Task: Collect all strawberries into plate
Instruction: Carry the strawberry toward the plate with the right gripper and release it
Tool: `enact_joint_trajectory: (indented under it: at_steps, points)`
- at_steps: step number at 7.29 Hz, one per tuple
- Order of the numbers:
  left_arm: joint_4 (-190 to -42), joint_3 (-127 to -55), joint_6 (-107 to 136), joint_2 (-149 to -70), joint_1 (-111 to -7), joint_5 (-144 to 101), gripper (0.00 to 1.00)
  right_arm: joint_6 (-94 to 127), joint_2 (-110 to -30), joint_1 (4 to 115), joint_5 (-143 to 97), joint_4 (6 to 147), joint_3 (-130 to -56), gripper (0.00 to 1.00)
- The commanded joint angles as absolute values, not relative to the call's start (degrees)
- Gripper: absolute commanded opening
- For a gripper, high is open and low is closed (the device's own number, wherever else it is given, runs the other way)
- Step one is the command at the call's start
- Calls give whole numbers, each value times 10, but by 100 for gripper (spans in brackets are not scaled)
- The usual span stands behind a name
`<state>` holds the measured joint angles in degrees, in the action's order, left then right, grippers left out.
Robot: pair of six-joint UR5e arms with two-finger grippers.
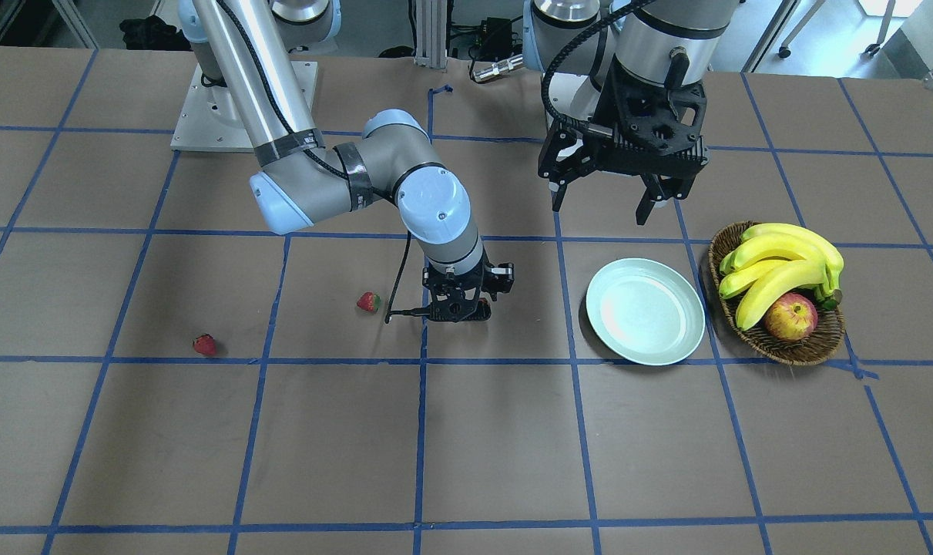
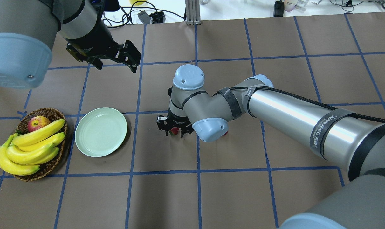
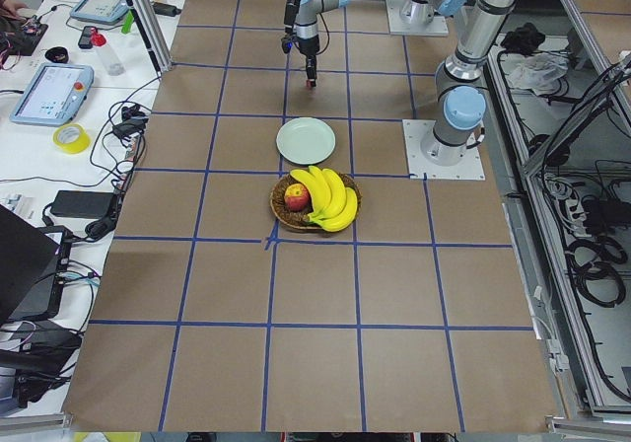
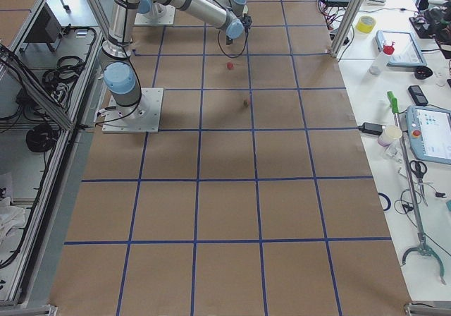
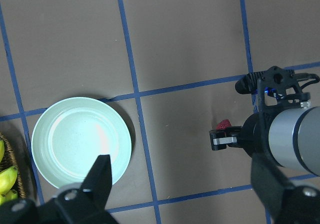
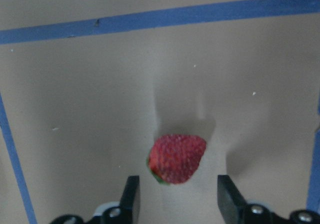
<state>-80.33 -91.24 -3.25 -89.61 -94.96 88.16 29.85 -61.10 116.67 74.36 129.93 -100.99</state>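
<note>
My right gripper (image 1: 458, 308) is low over the table, open, with its fingers either side of one red strawberry (image 6: 176, 159), apart from it; the same strawberry shows in the overhead view (image 2: 174, 131) and the left wrist view (image 5: 223, 124). Two more strawberries (image 1: 368, 301) (image 1: 204, 344) lie on the table further from the plate. The pale mint plate (image 1: 645, 311) (image 2: 100, 131) is empty. My left gripper (image 1: 605, 204) hangs open and empty above the table behind the plate; its fingers (image 5: 100, 184) frame the left wrist view.
A brown wicker basket (image 1: 820, 347) with bananas (image 1: 774, 262) and a red-yellow apple (image 1: 790, 316) stands right beside the plate. The right arm's elbow (image 2: 208, 128) hangs over the table's middle. Blue tape lines grid the brown table.
</note>
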Motion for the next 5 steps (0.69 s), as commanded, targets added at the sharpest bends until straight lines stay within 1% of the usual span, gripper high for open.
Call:
enact_joint_trajectory:
  at_steps: [1,3,4,5]
  points:
    - [-803,-911,-33,-897,-949,882,100,248,-647,1158,791,1292,-1015,100]
    - [-799,-912,-33,-897,-949,882,100,187,-680,1112,859,1267,-1021,100]
    - [-796,-913,-33,-897,-949,882,100,160,-691,1087,860,1260,-1037,100]
    - [-795,-913,-33,-897,-949,882,100,131,-697,1069,868,1269,-1068,96]
